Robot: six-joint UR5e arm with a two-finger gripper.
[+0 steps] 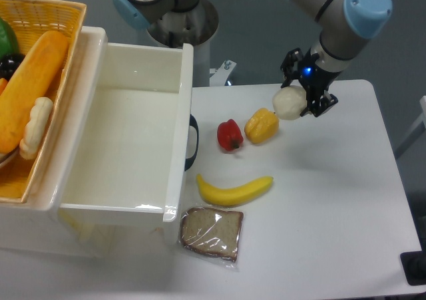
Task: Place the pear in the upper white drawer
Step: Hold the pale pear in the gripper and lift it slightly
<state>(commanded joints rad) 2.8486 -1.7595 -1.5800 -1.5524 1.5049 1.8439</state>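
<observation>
Pear (289,103) held in claw (301,98), fingers closed on it, lifted above tabletop (333,200) beside yellow pepper (261,126); upper white drawer (174,200) open, ready for it.

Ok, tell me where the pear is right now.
The pear is held in the gripper toward the upper right of the camera view, just right of the yellow pepper and well away from the upper white drawer on the left.
</observation>
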